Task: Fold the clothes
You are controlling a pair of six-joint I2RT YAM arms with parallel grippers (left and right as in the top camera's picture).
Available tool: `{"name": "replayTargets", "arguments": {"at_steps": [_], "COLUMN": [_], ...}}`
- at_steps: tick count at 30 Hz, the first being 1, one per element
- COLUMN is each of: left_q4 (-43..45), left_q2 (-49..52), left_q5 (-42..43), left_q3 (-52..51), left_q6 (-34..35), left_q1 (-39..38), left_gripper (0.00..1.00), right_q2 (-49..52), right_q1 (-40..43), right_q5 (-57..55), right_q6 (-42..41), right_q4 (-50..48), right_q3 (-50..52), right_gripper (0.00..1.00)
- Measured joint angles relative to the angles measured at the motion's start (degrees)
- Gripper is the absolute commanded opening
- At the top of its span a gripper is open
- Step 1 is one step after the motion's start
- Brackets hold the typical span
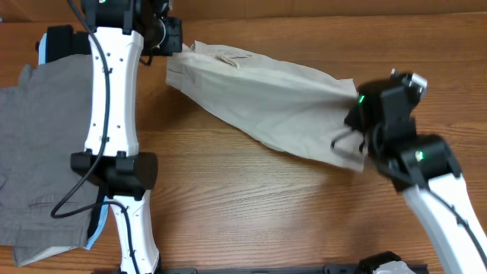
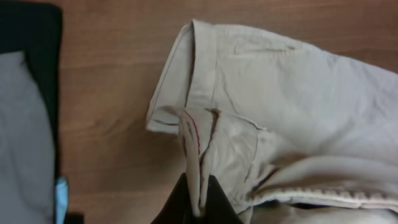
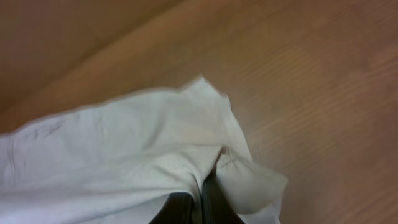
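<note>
Pinched shut on a raised fold of the waistband, our left gripper (image 2: 199, 190) holds one end of the cream shorts (image 2: 292, 93). Our right gripper (image 3: 202, 191) has its fingers pressed together on the leg hem at the other end. Between them we see the shorts stretched slantwise across the wooden table (image 1: 251, 205), waistband toward the far edge. A small pale tag (image 1: 228, 57) sits near the waistband, too small for us to read. Thin red stitching runs along the gripped fold. Grey trousers (image 1: 38, 152) lie spread at the left, apart from the shorts, with the left arm reaching over them. Beside them we make out a black garment (image 2: 31, 25) and a light-blue scrap (image 2: 60, 196).
</note>
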State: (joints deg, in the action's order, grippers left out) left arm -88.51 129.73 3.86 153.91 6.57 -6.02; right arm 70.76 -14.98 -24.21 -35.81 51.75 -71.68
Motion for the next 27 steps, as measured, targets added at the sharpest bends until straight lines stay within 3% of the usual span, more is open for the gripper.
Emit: {"name": "replayTargets", "arguments": {"at_steps": [5, 10, 12, 13, 14, 15, 17, 20, 24, 27], "left_q4": [6.56, 13.9, 17.4, 19.26, 21.33, 23.26, 27.21, 31.19, 29.62, 22.88], "left_q2": [4.44, 9.66, 11.87, 12.85, 13.73, 14.38, 15.67, 16.41, 16.44, 16.17], "left_q5": [0.61, 0.55, 0.35, 0.13, -0.17, -0.46, -0.94, -1.16, -0.26, 0.83], "left_q3": [0.0, 0.0, 0.0, 0.0, 0.0, 0.0, 0.0, 0.0, 0.9, 3.1], "left_q6": [0.81, 0.87, 0.85, 0.76, 0.85, 0.98, 0.98, 1.01, 0.98, 0.46], "left_q1": [-0.74, -0.92, -0.9, -0.92, -0.9, -0.85, -0.83, -0.66, -0.59, -0.59], "left_gripper": [0.04, 0.04, 0.29, 0.56, 0.76, 1.0, 1.0, 1.0, 1.0, 1.0], "right_q2": [8.94, 18.01, 21.29, 22.82, 24.52, 25.88, 28.33, 30.64, 30.34, 28.89], "right_q1": [9.05, 11.58, 11.63, 11.63, 11.63, 11.76, 12.0, 12.24, 12.28, 12.28], "right_q5": [8.76, 13.14, 13.77, 13.9, 13.9, 13.92, 13.9, 13.88, 15.3, 18.69], "right_q6": [8.33, 11.93, 12.44, 12.57, 12.63, 12.76, 13.09, 13.38, 13.64, 13.73], "right_q4": [-10.32, -14.84, -15.93, -16.79, -17.62, -18.36, -20.13, -21.29, -16.48, -9.01], "right_q3": [-0.07, -0.11, -0.11, -0.11, -0.11, -0.11, -0.11, -0.11, -0.83, -2.62], "right_gripper": [0.04, 0.04, 0.04, 0.19, 0.35, 0.56, 0.85, 1.0, 1.0, 1.0]}}
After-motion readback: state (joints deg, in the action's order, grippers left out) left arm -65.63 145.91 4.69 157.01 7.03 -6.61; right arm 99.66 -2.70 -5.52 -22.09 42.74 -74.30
